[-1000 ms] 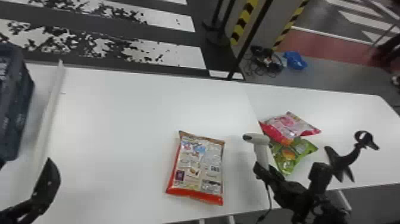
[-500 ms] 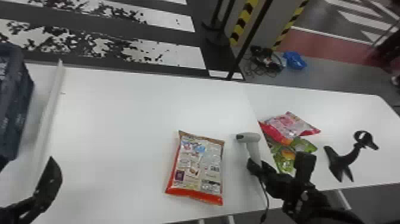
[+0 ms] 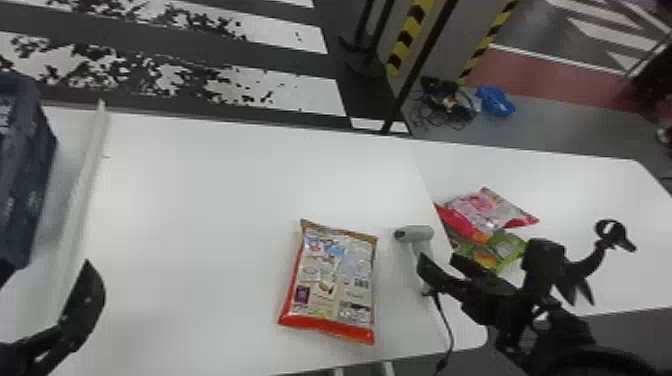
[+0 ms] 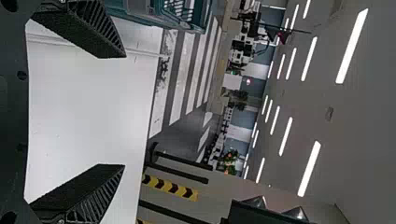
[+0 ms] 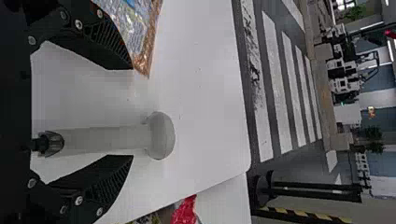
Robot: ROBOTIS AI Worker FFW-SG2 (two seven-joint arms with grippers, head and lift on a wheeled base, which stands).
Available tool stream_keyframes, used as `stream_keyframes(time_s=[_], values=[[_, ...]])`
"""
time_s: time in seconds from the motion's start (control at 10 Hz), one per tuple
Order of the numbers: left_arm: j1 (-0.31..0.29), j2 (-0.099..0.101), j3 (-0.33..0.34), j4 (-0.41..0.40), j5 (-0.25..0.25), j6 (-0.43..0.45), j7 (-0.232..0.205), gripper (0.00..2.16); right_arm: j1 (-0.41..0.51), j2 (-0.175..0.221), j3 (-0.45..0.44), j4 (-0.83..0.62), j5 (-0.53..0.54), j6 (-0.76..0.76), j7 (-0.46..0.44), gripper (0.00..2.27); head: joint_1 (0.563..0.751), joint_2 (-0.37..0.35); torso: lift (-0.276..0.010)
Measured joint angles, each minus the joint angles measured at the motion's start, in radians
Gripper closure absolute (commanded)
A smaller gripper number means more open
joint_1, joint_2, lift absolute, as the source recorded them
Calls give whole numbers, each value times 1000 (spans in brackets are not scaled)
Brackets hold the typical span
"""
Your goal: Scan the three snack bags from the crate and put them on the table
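- White bench (image 3: 200,200) holds a red-edged foil snack bag (image 3: 332,282), seemingly awaiting scanning.
- Right pincer (image 5: 132,113), open, straddles the grey pistol-shaped scanner (image 5: 102,140); closing should follow.
- Left pincer (image 4: 125,111) gapes empty.

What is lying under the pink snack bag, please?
A green snack bag pokes out beneath the pink bag, on the table; whatever the pink bag covers cannot be seen.

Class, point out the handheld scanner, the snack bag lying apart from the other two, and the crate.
Handheld scanner (image 5: 105,139): right wrist view, on its pale handle.
Snack bag (image 3: 332,284): head view, middle of its printed face.
Crate (image 3: 22,175): head view, on its dark side wall.
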Motion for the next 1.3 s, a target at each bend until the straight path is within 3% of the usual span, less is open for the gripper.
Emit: stream_keyframes(time_s=[0.2, 0.4, 0.7, 1.2, 1.3], values=[[-1, 0, -1, 4, 1, 0, 0, 19, -8, -2, -32, -155, -49, 352, 108, 60, 695, -273, -94], [-1, 1, 1, 7, 1, -2, 0, 19, -57, -12, -19, -181, -83, 590, 141, 60, 695, -230, -94], [0, 4, 4, 8, 1, -3, -2, 19, -114, -43, 65, -88, -66, 637, 143, 60, 695, -182, -94], [8, 6, 8, 6, 1, -3, -3, 19, -206, -73, 187, 116, -11, 562, 161, 113, 695, -147, -94], [9, 5, 8, 6, 1, -3, -3, 19, -223, -73, 207, 149, -7, 549, 180, 545, 695, -130, -94]])
